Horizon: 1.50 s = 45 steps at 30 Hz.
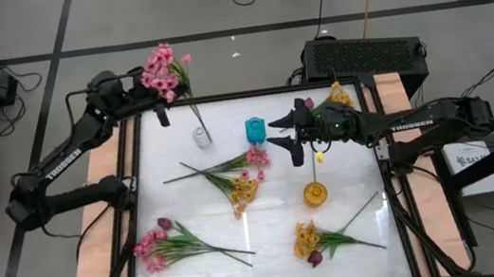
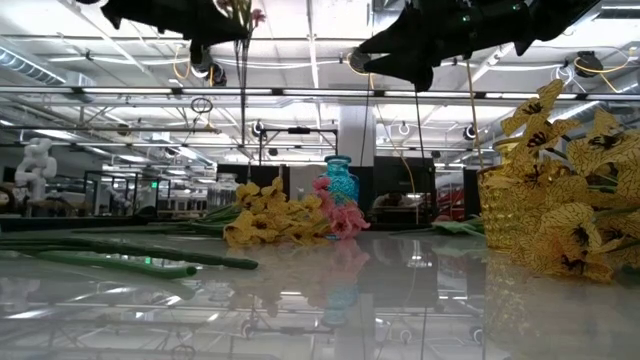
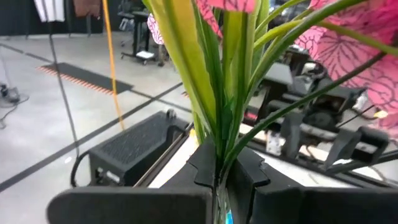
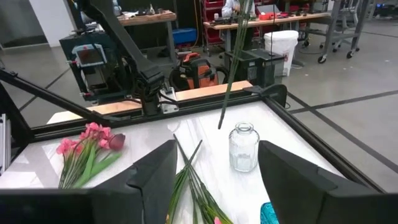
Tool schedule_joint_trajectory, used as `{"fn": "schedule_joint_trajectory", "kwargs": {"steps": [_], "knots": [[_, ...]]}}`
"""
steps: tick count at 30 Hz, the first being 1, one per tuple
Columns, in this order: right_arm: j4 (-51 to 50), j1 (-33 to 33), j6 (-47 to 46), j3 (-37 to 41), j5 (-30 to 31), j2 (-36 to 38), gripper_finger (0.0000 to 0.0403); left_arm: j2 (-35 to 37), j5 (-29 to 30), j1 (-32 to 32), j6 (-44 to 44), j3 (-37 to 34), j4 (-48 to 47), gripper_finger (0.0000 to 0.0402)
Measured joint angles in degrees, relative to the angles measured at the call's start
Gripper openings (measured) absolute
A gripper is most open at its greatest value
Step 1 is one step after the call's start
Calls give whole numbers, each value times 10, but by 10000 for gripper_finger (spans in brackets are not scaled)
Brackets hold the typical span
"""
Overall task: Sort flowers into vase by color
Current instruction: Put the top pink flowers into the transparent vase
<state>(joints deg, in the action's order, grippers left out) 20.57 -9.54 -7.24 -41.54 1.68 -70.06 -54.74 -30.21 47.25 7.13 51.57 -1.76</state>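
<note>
Still early in the sorting, to judge from the layout. No flower standing in any vase yet, as far as can be seen: clear glass vase empty near the far left part of the tabletop, blue vase empty just beside the middle, yellow vase low on the right half, apparently also empty.

One step under way: left pincer closed on the stems of a pink spray, holding it up in the air at the far left edge, the long stem hanging down with its tip above and near the clear glass vase, not yet inside. In the left wrist view, fingers pressed tight around the green stems.

Right pincer hovering over the middle, close to the blue vase, half open and holding nothing; a yellow spray lying behind it at the far right edge.

Left to do, probably most of the work:
- mixed pink and yellow bunch lying flat in the centre
- pink bunch lying near the front left
- yellow bunch with a dark bloom lying near the front right

All of these still resting on the tabletop, outside the vases
</note>
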Motion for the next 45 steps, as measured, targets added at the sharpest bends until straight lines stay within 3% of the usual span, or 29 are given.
{"fn": "schedule_joint_trajectory", "kwargs": {"steps": [11,16,22,30,39,45], "knots": [[-33,0,13,0,0,0,217,11,0,18,-3,-21,-6,20],[-34,0,39,0,0,0,217,41,-22,1,-70,-21,-1,20],[-34,0,47,0,0,0,217,72,37,-10,-97,-21,-22,20],[-32,0,90,0,0,0,217,70,33,-13,-95,-21,-31,20],[61,0,202,0,4,0,217,70,3,-32,-35,-21,-11,20],[107,0,269,0,3,0,217,70,13,-39,-51,-21,-29,20]]}}
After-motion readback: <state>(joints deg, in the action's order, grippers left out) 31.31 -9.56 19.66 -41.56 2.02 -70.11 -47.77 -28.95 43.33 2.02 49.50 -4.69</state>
